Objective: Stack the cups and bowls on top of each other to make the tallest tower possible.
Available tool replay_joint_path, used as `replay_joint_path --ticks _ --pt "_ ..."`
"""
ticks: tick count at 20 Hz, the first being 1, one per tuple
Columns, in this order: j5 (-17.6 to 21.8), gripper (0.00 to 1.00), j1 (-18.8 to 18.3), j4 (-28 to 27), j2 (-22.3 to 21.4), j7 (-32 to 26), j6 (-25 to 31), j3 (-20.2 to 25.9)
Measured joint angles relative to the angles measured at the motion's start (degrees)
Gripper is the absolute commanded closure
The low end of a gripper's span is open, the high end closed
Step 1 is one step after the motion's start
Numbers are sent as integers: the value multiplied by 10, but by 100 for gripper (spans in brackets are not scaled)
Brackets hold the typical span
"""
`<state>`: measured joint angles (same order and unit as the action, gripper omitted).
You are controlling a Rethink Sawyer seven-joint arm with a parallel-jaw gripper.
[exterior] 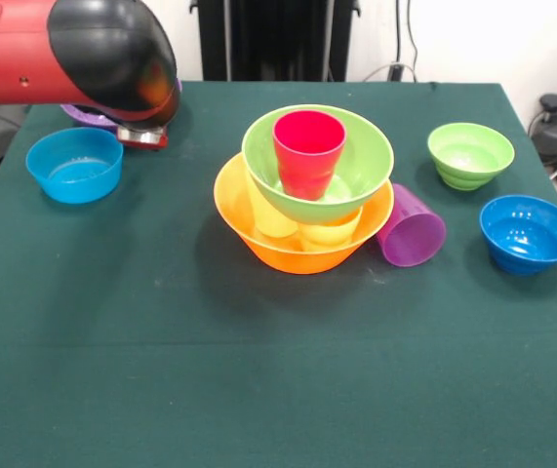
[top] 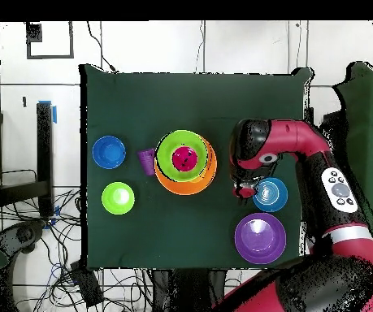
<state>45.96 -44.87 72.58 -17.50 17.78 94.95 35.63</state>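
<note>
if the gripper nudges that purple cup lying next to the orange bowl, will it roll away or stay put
The purple cup lies on its side against the large orange bowl, so a nudge would probably roll it. Being tapered, it would likely curve rather than run straight. It looks like thin, glossy plastic, so probably light and a bit slippery to grip.

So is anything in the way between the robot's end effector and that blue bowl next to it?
Nothing visible. The end effector hangs right beside the blue bowl, with the large purple bowl close by. The tower stands off to one side.
</note>
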Motion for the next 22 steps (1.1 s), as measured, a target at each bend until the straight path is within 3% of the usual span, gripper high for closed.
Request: replay_joint_path --ticks 22 --pt "7 0 -12 0 19 0 0 0"
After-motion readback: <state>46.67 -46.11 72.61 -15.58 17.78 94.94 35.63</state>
